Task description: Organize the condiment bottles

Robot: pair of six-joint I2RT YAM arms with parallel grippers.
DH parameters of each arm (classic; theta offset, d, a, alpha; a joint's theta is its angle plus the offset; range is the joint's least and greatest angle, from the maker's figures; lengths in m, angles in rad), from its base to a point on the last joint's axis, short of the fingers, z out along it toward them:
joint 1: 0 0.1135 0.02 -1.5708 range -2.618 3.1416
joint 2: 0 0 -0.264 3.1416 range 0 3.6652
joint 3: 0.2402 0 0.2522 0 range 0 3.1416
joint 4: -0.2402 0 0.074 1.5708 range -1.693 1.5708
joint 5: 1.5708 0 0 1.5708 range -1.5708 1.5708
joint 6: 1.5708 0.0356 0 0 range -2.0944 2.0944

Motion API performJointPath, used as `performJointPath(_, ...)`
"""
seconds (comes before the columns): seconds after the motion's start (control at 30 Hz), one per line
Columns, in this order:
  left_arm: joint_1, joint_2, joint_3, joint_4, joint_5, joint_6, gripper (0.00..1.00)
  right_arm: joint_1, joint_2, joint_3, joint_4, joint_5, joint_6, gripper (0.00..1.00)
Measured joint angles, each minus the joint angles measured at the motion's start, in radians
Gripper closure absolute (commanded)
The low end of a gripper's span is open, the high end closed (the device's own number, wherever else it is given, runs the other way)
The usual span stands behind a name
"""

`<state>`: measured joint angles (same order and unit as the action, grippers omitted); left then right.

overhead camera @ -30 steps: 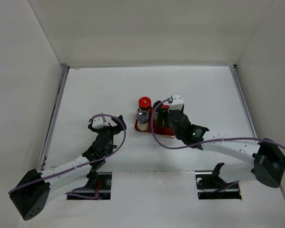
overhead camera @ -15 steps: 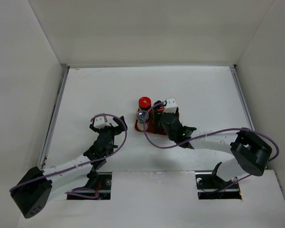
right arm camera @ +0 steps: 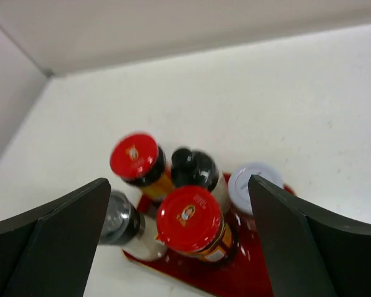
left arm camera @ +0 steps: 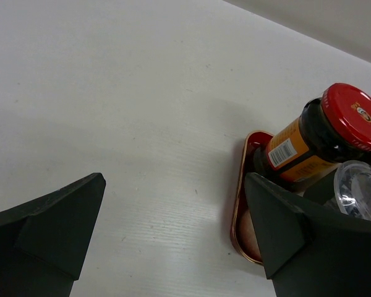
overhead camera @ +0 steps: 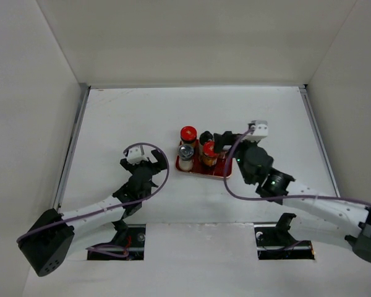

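Swinging out to the right since a second ago, the right arm has come off the tray it was crowding, while the left arm has only nudged a touch closer. Starting at the left: the left gripper (overhead camera: 142,167) hovers low over the table, claw spread wide and holding nothing, near the tray's left end but apart from it. Moving along, the red tray (overhead camera: 201,169) sits mid-table, and all five condiment bottles (right arm camera: 191,185) look to be packed on it. The chrome-capped jar (right arm camera: 114,216) and the rear red-capped jar (right arm camera: 133,154) stand at the left end. The black-capped jar (right arm camera: 190,164) and the front red-capped jar (right arm camera: 189,218) take the middle. The pale-capped jar (right arm camera: 255,180) stands at the right end, close to the rim. All are upright and bunched tight. Over on the right, the right gripper (right arm camera: 178,185) faces the cluster from just beside it, fingers parted wide and empty. By the look of it the sorting is as good as done and the step in hand is a clean getaway. The right arm's best course is to keep its fingers spread and back straight out along its own line, lifting as it goes. A sideways drift could clip the pale-capped jar at the rim and topple it into its neighbours. The left arm does best to stay off the tray.
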<state>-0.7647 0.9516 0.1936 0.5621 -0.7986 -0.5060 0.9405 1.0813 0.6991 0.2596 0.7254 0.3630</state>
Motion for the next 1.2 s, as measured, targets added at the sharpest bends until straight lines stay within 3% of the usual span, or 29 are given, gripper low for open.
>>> performJointPath(0.07, 0.004, 0.023, 0.015, -0.016, 0.001, -0.008, 0.00, -0.047, -0.109, -0.027, 0.004, 0.003, 0.001, 0.00)
performJointPath(0.23, 0.012, 0.079, 0.053, -0.057, 0.007, -0.028, 0.00, -0.295, -0.251, -0.147, 0.012, 0.016, 0.064, 0.00)
performJointPath(0.5, 0.025, 0.087, 0.063, -0.086, 0.017, -0.052, 0.00, -0.609, -0.230, -0.354, -0.005, -0.086, 0.241, 0.00)
performJointPath(1.2, 0.013, 0.099, 0.098, -0.123, 0.023, -0.058, 0.00, -0.645, -0.202, -0.361, 0.042, -0.204, 0.296, 0.00)
